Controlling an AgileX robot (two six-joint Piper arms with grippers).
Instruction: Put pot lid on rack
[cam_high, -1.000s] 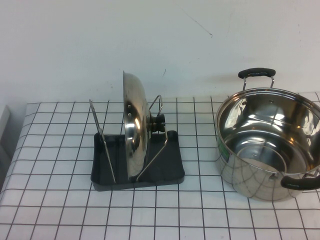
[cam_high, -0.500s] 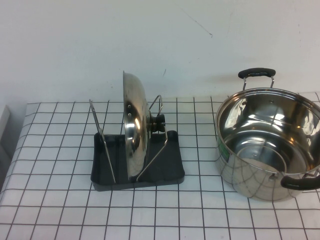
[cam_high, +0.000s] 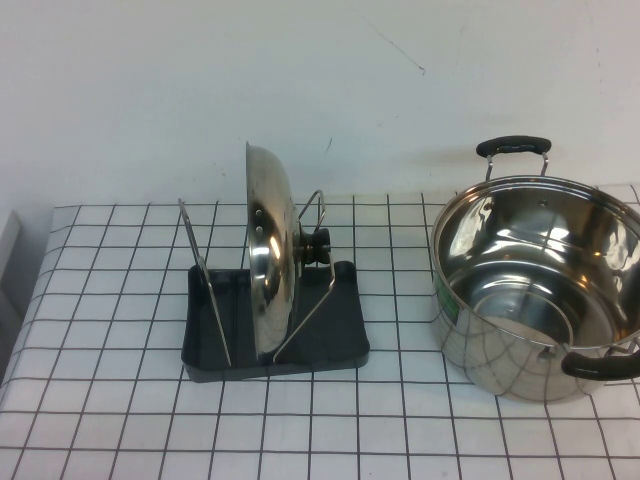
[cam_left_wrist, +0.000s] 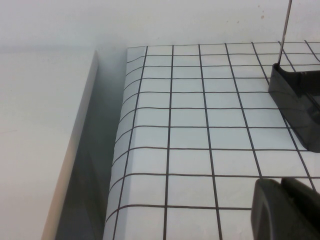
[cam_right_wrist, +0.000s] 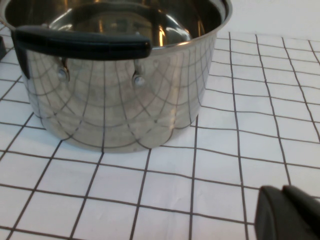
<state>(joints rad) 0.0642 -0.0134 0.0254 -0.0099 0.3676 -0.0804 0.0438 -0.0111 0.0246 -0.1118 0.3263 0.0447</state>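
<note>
The shiny steel pot lid (cam_high: 268, 268) stands on edge in the dark grey rack (cam_high: 340, 335), leaning between the wire loops, with its black knob (cam_high: 318, 246) facing right. Neither arm shows in the high view. My left gripper (cam_left_wrist: 281, 186) is shut and empty above the checked cloth, and a corner of the rack (cam_left_wrist: 296, 100) lies a short way beyond it. My right gripper (cam_right_wrist: 281, 192) is also shut and empty, high over the cloth near the pot.
A deep steel pot (cam_high: 540, 285) with black handles stands at the table's right, also close in the right wrist view as the pot (cam_right_wrist: 115, 80). The table's left edge (cam_left_wrist: 120, 145) drops off beside a pale surface.
</note>
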